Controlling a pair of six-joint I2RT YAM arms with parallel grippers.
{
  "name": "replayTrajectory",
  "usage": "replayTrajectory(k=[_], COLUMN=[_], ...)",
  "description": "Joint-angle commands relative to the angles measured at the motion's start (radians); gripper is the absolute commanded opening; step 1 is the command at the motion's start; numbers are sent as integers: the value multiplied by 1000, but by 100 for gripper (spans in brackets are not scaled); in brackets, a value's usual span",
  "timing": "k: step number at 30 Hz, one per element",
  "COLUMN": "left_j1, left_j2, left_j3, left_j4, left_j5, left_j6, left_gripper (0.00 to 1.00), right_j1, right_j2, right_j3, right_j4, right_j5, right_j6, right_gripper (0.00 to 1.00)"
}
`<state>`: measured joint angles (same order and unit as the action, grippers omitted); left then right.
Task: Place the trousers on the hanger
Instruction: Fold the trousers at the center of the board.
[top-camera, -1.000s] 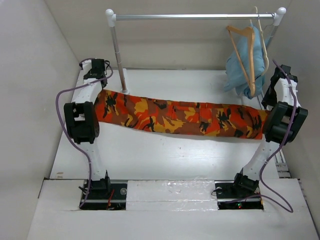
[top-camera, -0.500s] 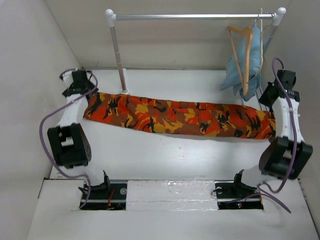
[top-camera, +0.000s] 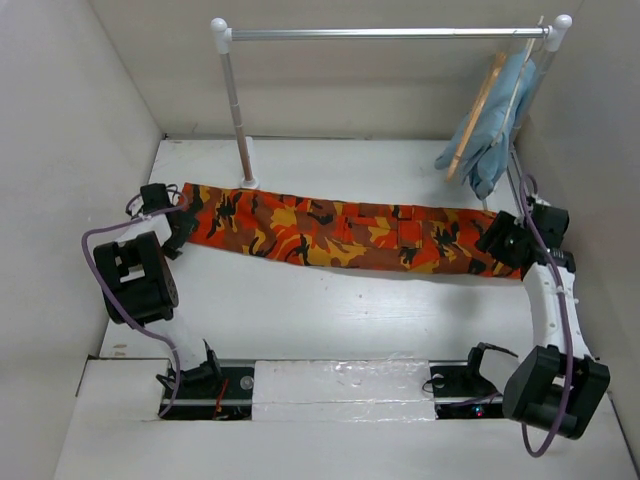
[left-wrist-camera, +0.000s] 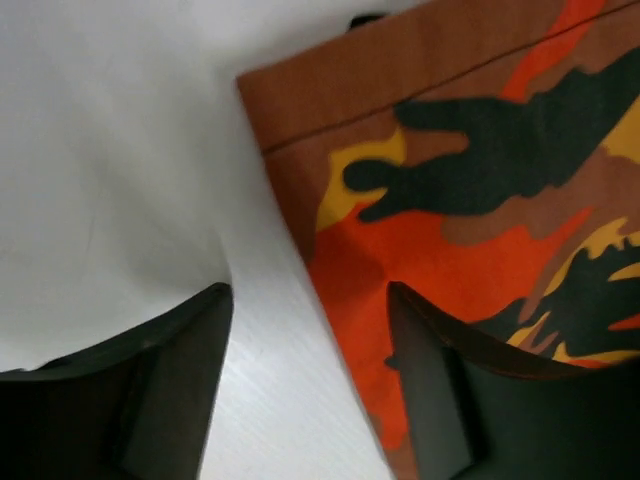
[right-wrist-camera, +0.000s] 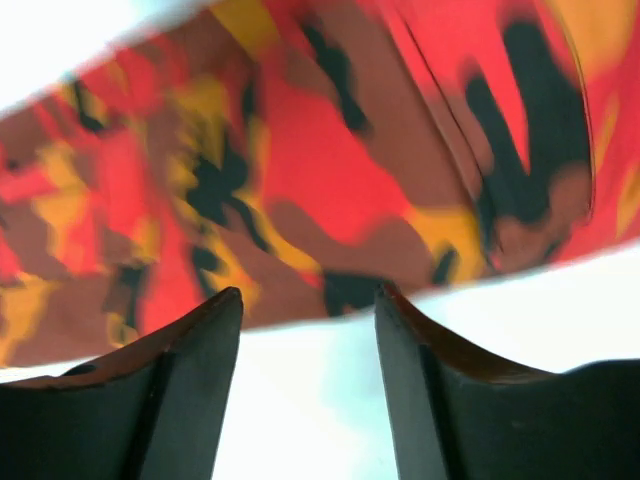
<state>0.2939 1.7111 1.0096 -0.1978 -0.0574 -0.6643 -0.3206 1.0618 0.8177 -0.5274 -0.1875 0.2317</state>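
The trousers (top-camera: 350, 235), in orange, red, yellow and dark camouflage print, lie stretched flat across the table from left to right. My left gripper (top-camera: 183, 225) is open at their left end. In the left wrist view (left-wrist-camera: 308, 300) one finger is over the cloth (left-wrist-camera: 480, 180) and the other over bare table. My right gripper (top-camera: 497, 240) is open at their right end. In the right wrist view (right-wrist-camera: 310, 295) it sits over white table, with the cloth edge (right-wrist-camera: 300, 150) just past the fingertips. The tan wooden hanger (top-camera: 478, 100) hangs tilted at the rail's right end.
A metal rail (top-camera: 390, 33) runs across the back on a post (top-camera: 238, 120) that stands just behind the trousers' left part. A light blue garment (top-camera: 500, 135) hangs on a second hanger beside the tan one. White walls close in on both sides.
The left arm has come down, the right has risen slightly, and both have drawn back toward the near edge. The trousers, stretched between the grippers before, now lie on the table with both grippers open. The hangers have swung.
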Motion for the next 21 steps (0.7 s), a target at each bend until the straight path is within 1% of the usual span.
replayTrajectory(k=[1, 2, 3, 5, 6, 7, 9, 10, 13, 14, 16, 20, 21], left_j1=[5, 5, 5, 34, 34, 57, 57, 68, 88, 88, 97, 97, 97], left_j2=[88, 84, 81, 87, 91, 81, 70, 49, 10, -1, -7, -27, -36], left_j3=[15, 9, 3, 17, 27, 40, 37, 24, -5, -6, -5, -11, -17], left_j4=[0, 14, 26, 20, 6, -26, -31, -38, -35, -46, -54, -72, -74], left_j5=[18, 11, 21, 30, 33, 16, -11, -24, -61, -88, -96, -122, -122], left_j6=[-37, -32, -32, -24, -23, -12, 6, 14, 34, 41, 52, 61, 63], left_gripper=[56, 47, 25, 10, 0, 0, 0, 0, 0, 0, 0, 0, 0], right_j1=[-98, -125, -182, -231, -253, -291, -311, -358, -409, -410, -410, -410, -410], right_j2=[-8, -2, 6, 38, 46, 72, 88, 107, 197, 260, 277, 371, 432], right_j3=[-78, -93, -109, -114, -112, -112, -115, -115, -120, -112, -98, -77, -72], right_j4=[66, 67, 70, 70, 70, 93, 110, 144, 234, 266, 271, 300, 313], right_j5=[-90, -121, -139, -159, -167, -143, -145, -148, -190, -176, -156, -112, -121], right_j6=[-28, -37, -46, -51, -51, -20, -9, 27, 111, 139, 153, 175, 173], right_gripper=[64, 65, 66, 67, 68, 68, 70, 70, 71, 71, 71, 69, 68])
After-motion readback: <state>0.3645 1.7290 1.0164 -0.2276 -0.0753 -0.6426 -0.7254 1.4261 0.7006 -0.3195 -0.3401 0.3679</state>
